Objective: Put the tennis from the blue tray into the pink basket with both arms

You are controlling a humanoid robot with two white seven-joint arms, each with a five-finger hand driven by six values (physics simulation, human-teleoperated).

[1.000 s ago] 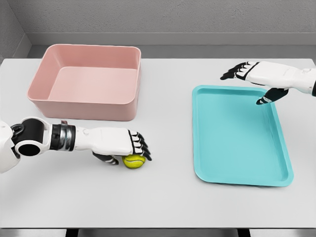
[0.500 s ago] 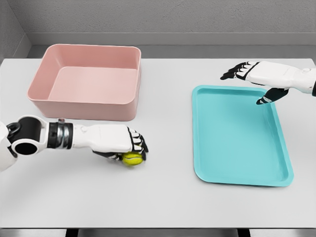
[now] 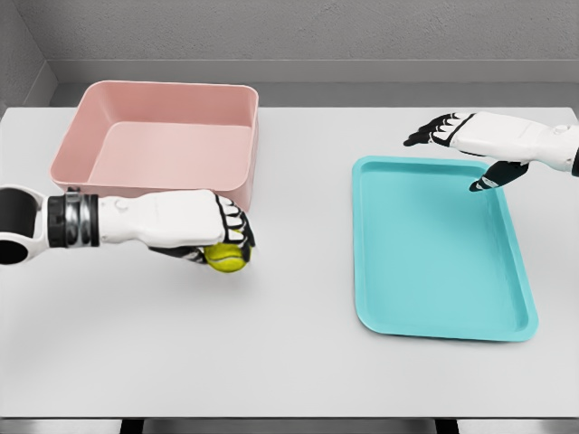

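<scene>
The yellow-green tennis ball (image 3: 226, 258) hangs just above the white table, held from above by my left hand (image 3: 221, 237), whose fingers are curled around it. The hand and ball are right in front of the pink basket (image 3: 154, 192), near its front right corner; the basket holds nothing. The blue tray (image 3: 434, 249) lies at the right with nothing on it. My right hand (image 3: 457, 145) hovers over the tray's far right corner, fingers spread and holding nothing.
The white table (image 3: 289, 362) carries only the basket at the back left and the tray at the right. A grey wall runs behind the table's far edge.
My left hand closed on the ball, lifted it off the table and carried it up and to the left toward the basket's front wall. The right hand has stayed still.
</scene>
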